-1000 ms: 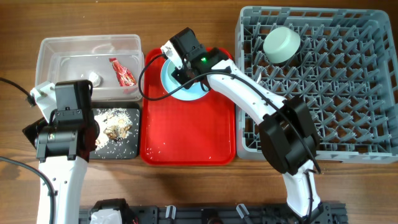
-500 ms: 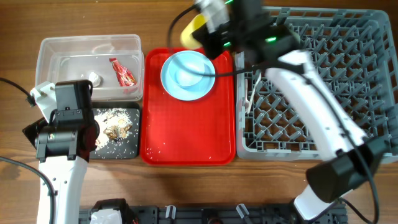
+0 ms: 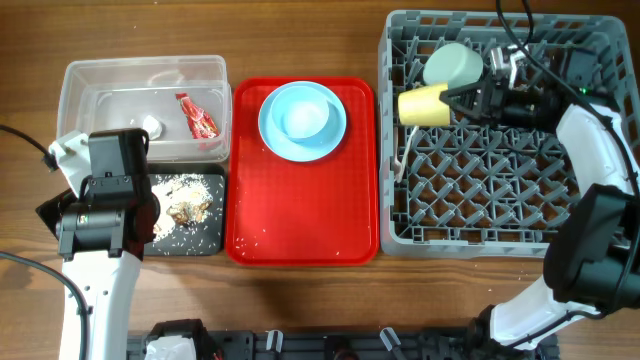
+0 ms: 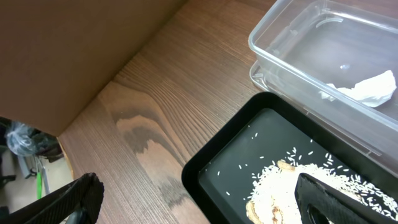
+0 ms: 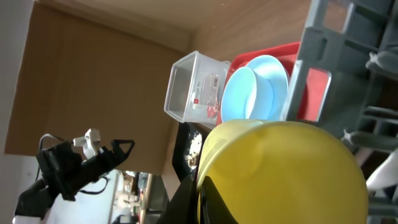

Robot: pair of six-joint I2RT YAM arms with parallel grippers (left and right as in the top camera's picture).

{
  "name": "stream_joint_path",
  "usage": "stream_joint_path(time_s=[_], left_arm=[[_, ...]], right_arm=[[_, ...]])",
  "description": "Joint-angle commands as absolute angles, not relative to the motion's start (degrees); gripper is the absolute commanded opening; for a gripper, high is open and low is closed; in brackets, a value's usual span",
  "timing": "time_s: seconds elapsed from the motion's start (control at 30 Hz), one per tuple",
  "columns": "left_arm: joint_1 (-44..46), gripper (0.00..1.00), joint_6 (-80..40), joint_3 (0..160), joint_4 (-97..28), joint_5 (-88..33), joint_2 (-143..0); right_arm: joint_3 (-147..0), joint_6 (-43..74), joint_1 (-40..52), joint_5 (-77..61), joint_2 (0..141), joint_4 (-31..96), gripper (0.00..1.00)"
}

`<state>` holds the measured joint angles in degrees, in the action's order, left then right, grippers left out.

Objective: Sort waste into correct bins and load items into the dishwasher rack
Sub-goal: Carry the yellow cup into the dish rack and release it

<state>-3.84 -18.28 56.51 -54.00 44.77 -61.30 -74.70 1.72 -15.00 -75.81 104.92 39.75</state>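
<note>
Sideways, yellow cup (image 3: 424, 105) in right gripper (image 3: 456, 100); grey rack (image 3: 500, 190) directly beneath

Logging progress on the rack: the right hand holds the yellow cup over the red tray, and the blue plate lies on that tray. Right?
Not quite. The overhead view shows the right hand holding the yellow cup over the dishwasher rack, not over the red tray. The blue plate does lie on that tray.
</note>
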Motion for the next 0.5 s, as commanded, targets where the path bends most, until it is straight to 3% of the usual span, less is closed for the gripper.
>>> stream_joint_path(time_s=[0.0, 0.47], left_arm=[[-4.14, 1.00, -18.02, 56.97, -53.87, 45.67, -61.30], [-4.14, 1.00, -18.02, 56.97, -53.87, 45.67, -61.30]], right_arm=[[-71.57, 0.95, -16.25, -77.69, 105.54, 39.20, 0.04], [-62.35, 6.17, -15.29, -79.37, 105.54, 22.52, 0.04]])
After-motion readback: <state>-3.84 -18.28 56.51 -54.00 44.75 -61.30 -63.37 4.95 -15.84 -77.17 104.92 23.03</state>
